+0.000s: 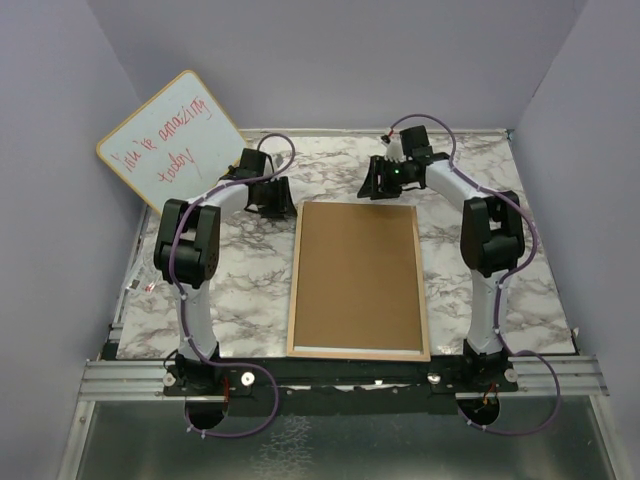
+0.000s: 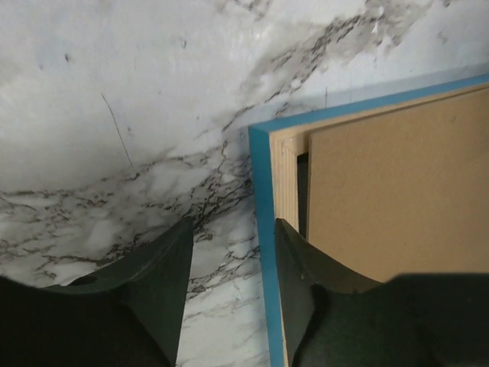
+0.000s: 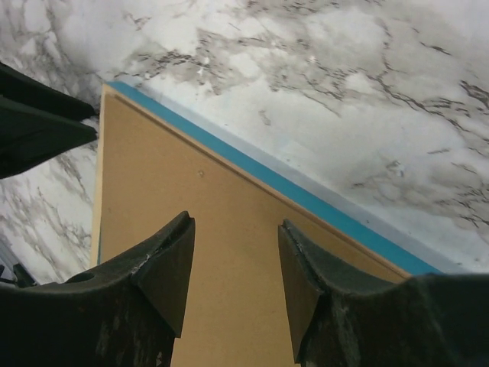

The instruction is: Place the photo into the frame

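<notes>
Frame [image 1: 358, 354]: lies face down mid-bench [image 1: 250, 290], pale wood back up, blue edge showing along its far end.
Backing board [image 1: 358, 275]: brown, sits inside the frame, with a dark gap at the far left corner.
Left claw [image 1: 272, 203]: released, at the frame's far left corner, with one finger on each side of the left edge.
Right claw [image 1: 380, 182]: released, at the frame's far end above the board, grasping nothing.
Whiteboard [image 1: 172, 135]: far left, tilted, red handwriting.
</notes>
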